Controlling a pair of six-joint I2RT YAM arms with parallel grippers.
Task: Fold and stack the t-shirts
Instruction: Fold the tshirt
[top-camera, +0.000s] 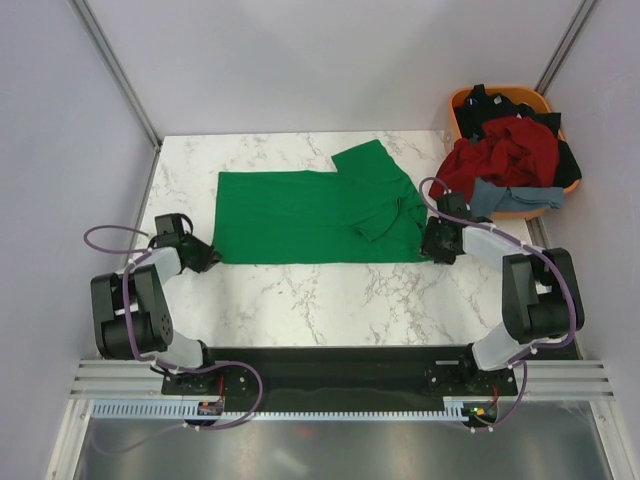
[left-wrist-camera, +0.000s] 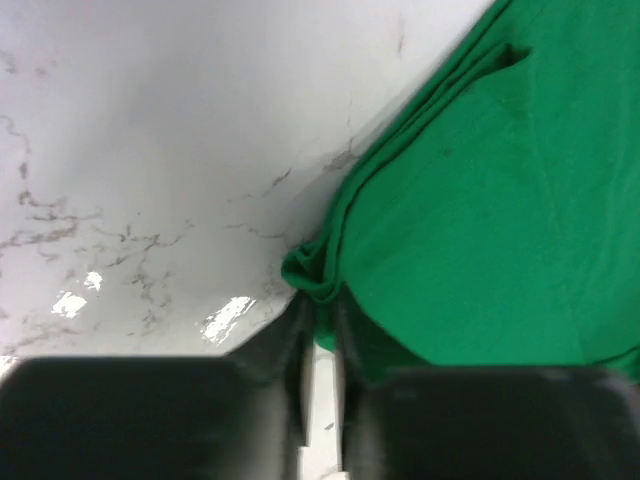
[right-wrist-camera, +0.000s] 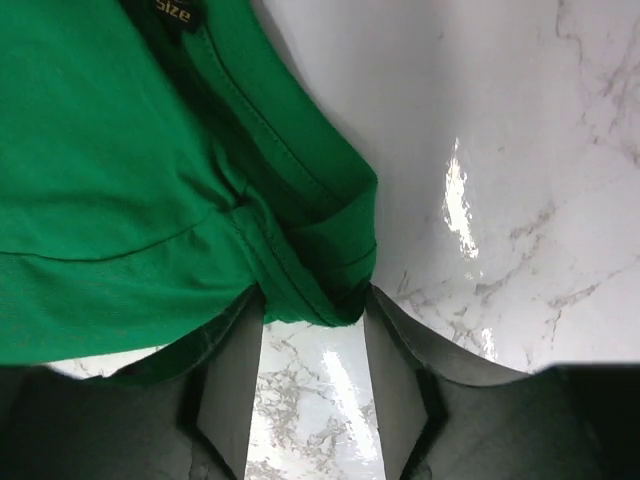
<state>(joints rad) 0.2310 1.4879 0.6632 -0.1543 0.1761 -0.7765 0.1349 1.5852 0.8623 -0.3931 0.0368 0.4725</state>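
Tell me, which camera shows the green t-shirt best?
The top external view: the whole green t-shirt lies folded lengthwise there. Left wrist shows only a bunched corner; right wrist only an edge near the size label.

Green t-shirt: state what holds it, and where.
Left gripper pinches the green t-shirt's near hem corner. Right gripper straddles its collar-end edge; whether it grips cannot be told.

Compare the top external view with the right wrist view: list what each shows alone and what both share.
Top only: the orange basket of heaped shirts, and the left tool. Right wrist only: the size label inside the collar. Both: the green t-shirt, the right tool at its edge, the marble table.
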